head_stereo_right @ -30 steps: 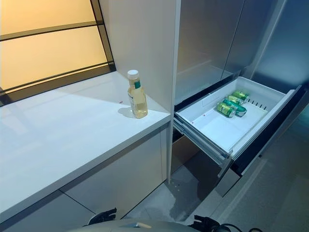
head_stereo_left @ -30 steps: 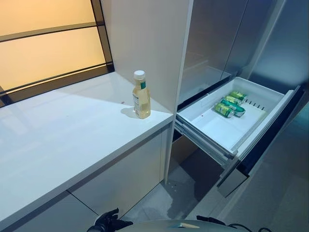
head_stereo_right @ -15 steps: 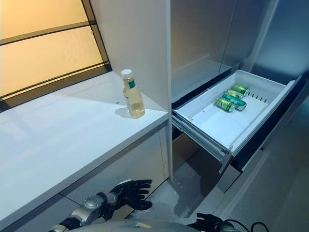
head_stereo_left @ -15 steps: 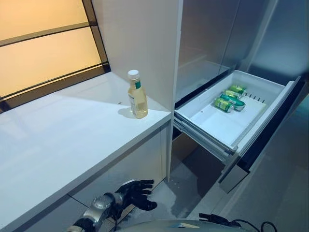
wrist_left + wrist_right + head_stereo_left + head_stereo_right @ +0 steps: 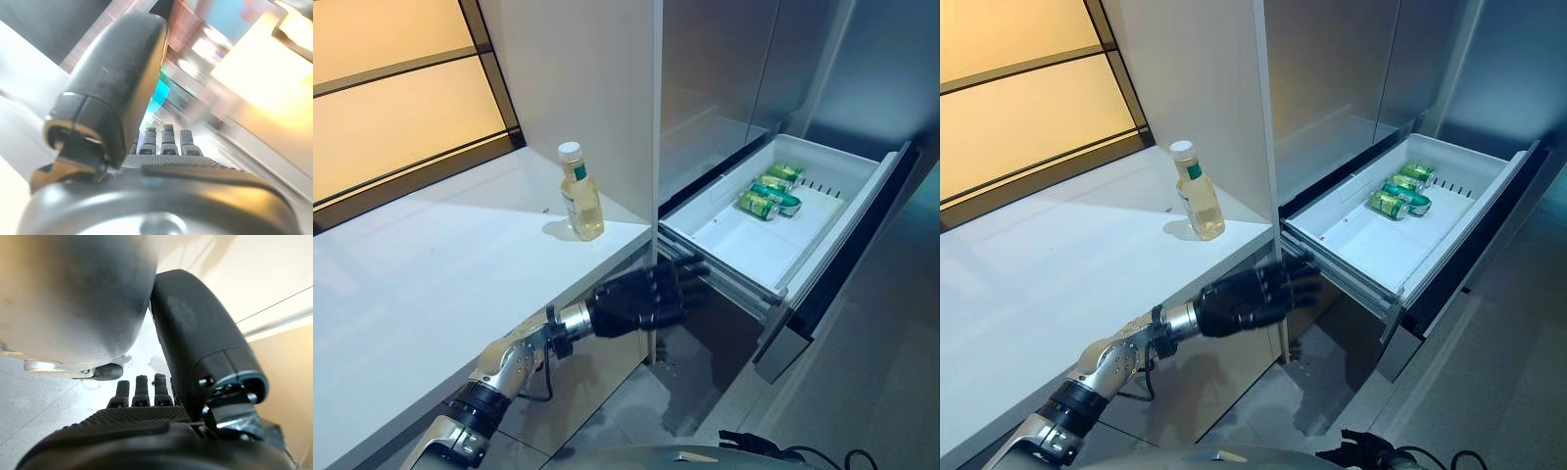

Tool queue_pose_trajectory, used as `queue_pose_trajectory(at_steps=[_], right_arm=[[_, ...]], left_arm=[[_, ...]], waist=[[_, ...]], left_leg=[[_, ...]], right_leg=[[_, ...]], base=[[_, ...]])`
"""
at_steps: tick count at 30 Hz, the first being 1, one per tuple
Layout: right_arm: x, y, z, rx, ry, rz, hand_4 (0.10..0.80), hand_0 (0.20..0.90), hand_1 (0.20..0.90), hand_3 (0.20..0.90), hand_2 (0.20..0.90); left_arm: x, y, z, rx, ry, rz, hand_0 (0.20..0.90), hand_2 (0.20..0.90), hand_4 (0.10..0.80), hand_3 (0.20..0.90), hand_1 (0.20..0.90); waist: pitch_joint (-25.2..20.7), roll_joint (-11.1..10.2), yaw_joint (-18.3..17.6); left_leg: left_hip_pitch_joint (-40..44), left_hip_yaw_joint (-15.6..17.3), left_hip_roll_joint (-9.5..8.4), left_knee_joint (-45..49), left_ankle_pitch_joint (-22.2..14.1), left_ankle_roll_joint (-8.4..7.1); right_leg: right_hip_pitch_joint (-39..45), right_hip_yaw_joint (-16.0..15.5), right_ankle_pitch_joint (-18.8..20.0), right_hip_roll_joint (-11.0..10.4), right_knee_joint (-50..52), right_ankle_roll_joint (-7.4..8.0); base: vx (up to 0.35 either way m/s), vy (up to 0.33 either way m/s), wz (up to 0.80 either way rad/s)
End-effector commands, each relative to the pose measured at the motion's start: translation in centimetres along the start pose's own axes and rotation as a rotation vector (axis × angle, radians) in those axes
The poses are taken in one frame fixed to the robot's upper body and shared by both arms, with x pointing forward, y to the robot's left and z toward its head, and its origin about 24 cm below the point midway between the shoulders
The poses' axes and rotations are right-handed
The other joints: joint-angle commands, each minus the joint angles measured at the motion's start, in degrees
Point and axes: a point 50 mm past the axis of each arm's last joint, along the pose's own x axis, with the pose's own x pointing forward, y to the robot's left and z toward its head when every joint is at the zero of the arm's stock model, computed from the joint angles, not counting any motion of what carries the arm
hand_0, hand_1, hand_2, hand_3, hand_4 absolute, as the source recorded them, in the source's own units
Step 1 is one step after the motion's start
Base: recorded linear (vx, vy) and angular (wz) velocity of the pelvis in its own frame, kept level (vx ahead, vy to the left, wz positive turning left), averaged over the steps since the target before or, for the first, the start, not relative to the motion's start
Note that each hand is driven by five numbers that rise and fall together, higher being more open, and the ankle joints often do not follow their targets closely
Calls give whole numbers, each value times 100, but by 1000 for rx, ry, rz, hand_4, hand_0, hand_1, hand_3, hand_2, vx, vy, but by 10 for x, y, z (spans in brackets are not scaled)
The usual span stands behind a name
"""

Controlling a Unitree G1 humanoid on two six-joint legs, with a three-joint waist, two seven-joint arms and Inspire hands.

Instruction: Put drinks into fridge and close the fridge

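A clear bottle [image 5: 579, 193] of yellow drink with a white cap stands upright on the white counter [image 5: 431, 284], near its right end by a tall white panel. The white fridge drawer [image 5: 759, 257] is pulled open to the right and holds green cans [image 5: 767, 193] lying at its back. My left hand [image 5: 636, 296] is raised in front of the counter's edge, below the bottle and left of the drawer, fingers straight and holding nothing. My right hand [image 5: 195, 352] hangs low over the floor, fingers straight.
A tall white panel [image 5: 578, 88] rises behind the bottle. Grey fridge doors [image 5: 744, 69] stand above the drawer. The drawer's dark front [image 5: 842, 264] juts out over the grey floor [image 5: 881, 392]. A lit amber window [image 5: 391, 88] runs behind the counter.
My left hand has risen from low by the cabinet front to the counter's edge, toward the drawer. The camera has shifted, so the whole scene sits further left.
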Motion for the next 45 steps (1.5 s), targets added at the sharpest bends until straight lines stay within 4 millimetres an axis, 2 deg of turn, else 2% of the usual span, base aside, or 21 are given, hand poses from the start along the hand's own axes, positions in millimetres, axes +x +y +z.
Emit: queue_pose_trajectory(at_steps=[1,2,6,9,11,16,21,22,26,28,34,39,45], right_arm=[[3,8,8,-36,-19,10,800,900,900,900,900],[3,8,8,-37,-19,12,800,900,900,900,900],[3,13,3,-36,-20,21,800,900,900,900,900],[3,13,2,-36,-20,22,800,900,900,900,900],[3,16,-1,-39,-12,22,800,900,900,900,900],[5,19,1,-33,-3,20,800,900,900,900,900],[5,19,2,-38,5,15,800,900,900,900,900],[5,19,2,-38,4,15,800,900,900,900,900],[5,15,4,-55,11,16,800,900,900,900,900],[5,14,5,-68,13,20,800,900,900,900,900],[4,13,5,-85,20,20,800,900,900,900,900],[3,8,3,-89,28,11,800,900,900,900,900],[2,5,2,-91,31,4,800,900,900,900,900]], left_arm=[[31,-32,76,221,-344,-204,900,900,800,900,900],[31,-34,81,264,-367,-193,900,900,800,900,900],[26,-54,123,640,-497,-23,900,900,800,900,900],[24,-57,129,703,-518,10,900,900,800,900,900],[16,-70,156,915,-625,167,900,900,800,900,900],[10,-74,176,1085,-758,378,900,900,800,900,900],[17,-70,179,1211,-726,504,900,900,800,900,900],[17,-70,179,1212,-726,504,900,900,800,900,900],[18,-45,182,1148,-673,649,900,900,800,900,900],[11,-28,182,1118,-687,748,900,900,800,900,900],[2,0,181,1100,-634,864,900,900,800,900,900],[-10,14,184,1112,-624,956,900,900,800,900,900],[-18,18,192,1149,-639,1023,900,900,800,900,900]], waist=[[-157,-197,130],[-166,-204,129],[-217,-237,154],[-225,-243,161],[-264,-260,201],[-307,-284,199],[-317,-289,158],[-315,-290,160],[-325,-285,90],[-320,-278,33],[-319,-268,-66],[-336,-270,-136],[-327,-265,-203]], left_leg=[[130,360,-272,38,-583,341],[130,356,-272,38,-583,341],[134,316,-266,38,-579,339],[132,308,-265,38,-579,338],[127,275,-266,38,-573,333],[132,245,-264,38,-570,332],[154,255,-268,38,-572,346],[155,256,-268,38,-573,346],[201,314,-279,38,-584,370],[243,365,-284,38,-589,380],[290,461,-294,38,-602,396],[308,536,-298,38,-617,397],[322,609,-300,38,-617,403]], right_leg=[[-222,-98,419,30,27,122],[-219,-101,413,29,27,120],[-194,-136,376,31,27,119],[-192,-142,366,32,27,117],[-174,-167,329,45,27,105],[-154,-174,297,62,27,74],[-135,-162,287,72,27,58],[-134,-162,287,72,27,58],[-118,-95,282,89,40,54],[-109,-55,279,93,62,55],[-123,22,285,105,90,53],[-133,80,289,107,97,69],[-169,132,276,104,165,76]], base=[[0,0,0],[0,0,0],[0,0,0],[0,0,0],[28,-9,4],[20,-5,3],[0,0,0],[0,0,0],[40,18,-1],[55,26,-9],[41,18,-9],[43,23,-7],[27,26,-6]])
